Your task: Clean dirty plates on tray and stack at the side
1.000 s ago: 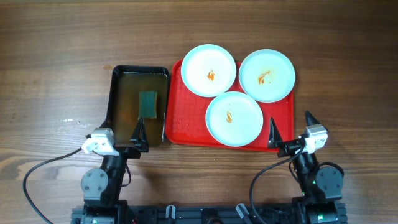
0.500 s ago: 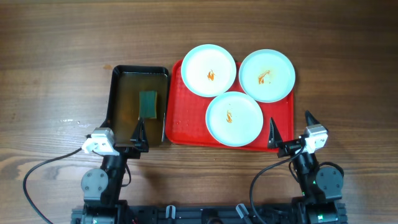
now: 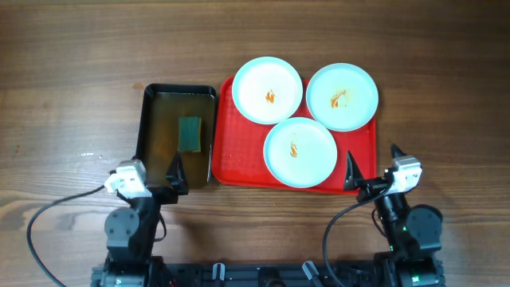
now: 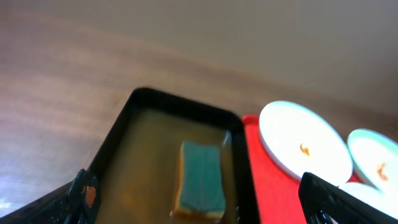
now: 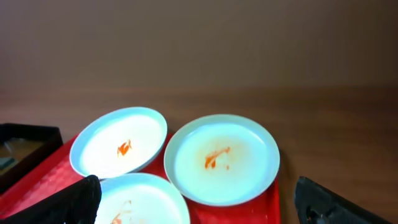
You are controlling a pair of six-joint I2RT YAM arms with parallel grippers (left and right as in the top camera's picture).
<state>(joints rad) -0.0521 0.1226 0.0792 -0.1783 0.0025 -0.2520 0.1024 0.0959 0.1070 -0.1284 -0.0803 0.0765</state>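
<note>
Plates (image 3: 311,159) smeared, on red tray (image 3: 231,163), left fingers (image 3: 177,171) and right fingers (image 3: 349,170) spread, empty.

Tray (image 4: 264,193): left wrist view shows only its left strip.
Front plate (image 5: 140,199): at the tray's near side; right wrist view's bottom edge cuts off most of it.
Sponge (image 4: 200,179): in the tub (image 4: 180,102) left of the tray, plainly visible.

Three round pale plates (image 3: 270,80), orange-brown smears at centre, lying flat in a close triangle on a red tray (image 3: 235,159), far two overhanging its rim.
</note>
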